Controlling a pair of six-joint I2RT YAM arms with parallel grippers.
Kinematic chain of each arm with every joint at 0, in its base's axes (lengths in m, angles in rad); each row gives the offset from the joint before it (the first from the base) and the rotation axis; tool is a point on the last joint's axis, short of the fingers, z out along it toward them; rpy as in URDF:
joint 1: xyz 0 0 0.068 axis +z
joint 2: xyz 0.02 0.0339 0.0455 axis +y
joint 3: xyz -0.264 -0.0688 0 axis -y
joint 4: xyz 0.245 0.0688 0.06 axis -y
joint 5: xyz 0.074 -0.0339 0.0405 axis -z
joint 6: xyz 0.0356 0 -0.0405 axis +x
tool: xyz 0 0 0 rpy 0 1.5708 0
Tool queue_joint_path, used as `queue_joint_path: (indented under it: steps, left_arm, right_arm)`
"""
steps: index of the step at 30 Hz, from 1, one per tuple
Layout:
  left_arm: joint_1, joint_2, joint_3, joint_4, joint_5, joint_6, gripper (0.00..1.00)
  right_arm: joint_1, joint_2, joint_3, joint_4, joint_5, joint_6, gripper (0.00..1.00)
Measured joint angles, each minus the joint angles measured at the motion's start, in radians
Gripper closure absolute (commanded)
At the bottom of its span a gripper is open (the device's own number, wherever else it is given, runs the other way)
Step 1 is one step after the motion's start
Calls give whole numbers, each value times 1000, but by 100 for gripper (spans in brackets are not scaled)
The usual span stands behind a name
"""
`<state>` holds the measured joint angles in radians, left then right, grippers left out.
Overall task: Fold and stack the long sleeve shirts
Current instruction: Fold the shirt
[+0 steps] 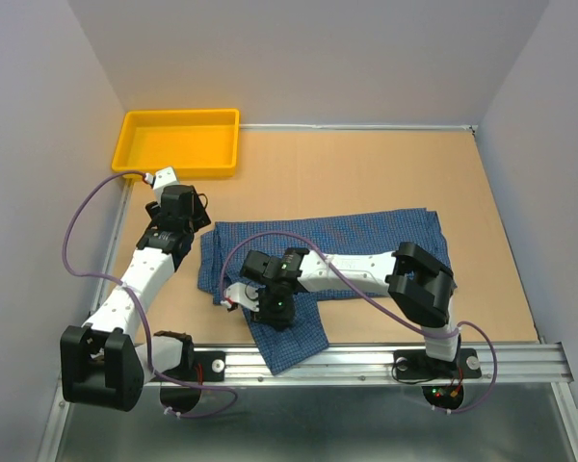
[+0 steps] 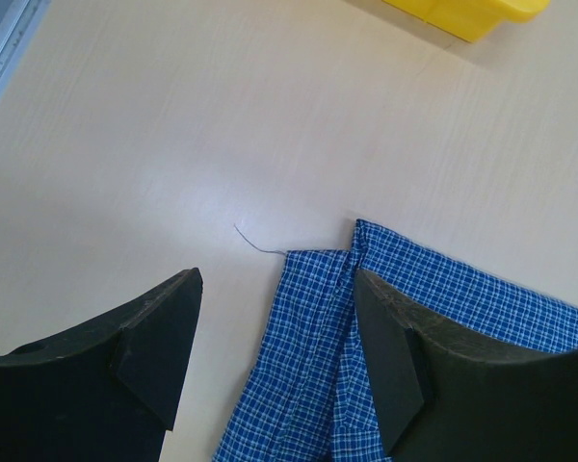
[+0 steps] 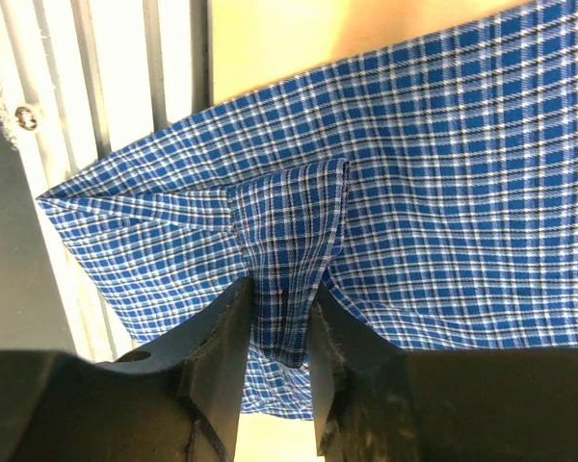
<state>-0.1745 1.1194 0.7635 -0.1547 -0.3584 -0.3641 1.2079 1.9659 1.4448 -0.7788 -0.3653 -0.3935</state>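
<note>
A blue checked long sleeve shirt (image 1: 366, 236) lies roughly folded across the middle of the table, one part trailing down to the front rail. My right gripper (image 1: 277, 310) is low over that near part. In the right wrist view its jaws (image 3: 281, 298) are shut on a raised fold of the shirt (image 3: 443, 192), cloth touching both fingers. My left gripper (image 1: 185, 219) hovers at the shirt's left edge. In the left wrist view it (image 2: 276, 289) stands open above a corner of the shirt (image 2: 308, 356), with nothing held.
A yellow bin (image 1: 180, 142) sits at the back left corner and shows at the top of the left wrist view (image 2: 462, 14). An aluminium rail (image 1: 366, 361) runs along the front edge, under the shirt's near hem (image 3: 106, 77). A loose thread (image 2: 255, 241) lies by the shirt corner.
</note>
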Motion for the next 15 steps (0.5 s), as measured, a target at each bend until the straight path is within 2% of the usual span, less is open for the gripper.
queue_joint_path:
  steps: [10,13,14,15]
  left_arm:
    - [0,5,0,0,8,0,24]
    - [0,7,0,0,11,0,24]
    - [0,7,0,0,11,0,24]
    - [0,7,0,0,11,0,24]
  right_arm:
    - [5,0,21,-16,-38,0,77]
    - [5,-1,44,-22,-39,-1,89]
    - [5,-2,48,-23,-39,3,98]
    - [5,-3,55,-24,-39,3,99]
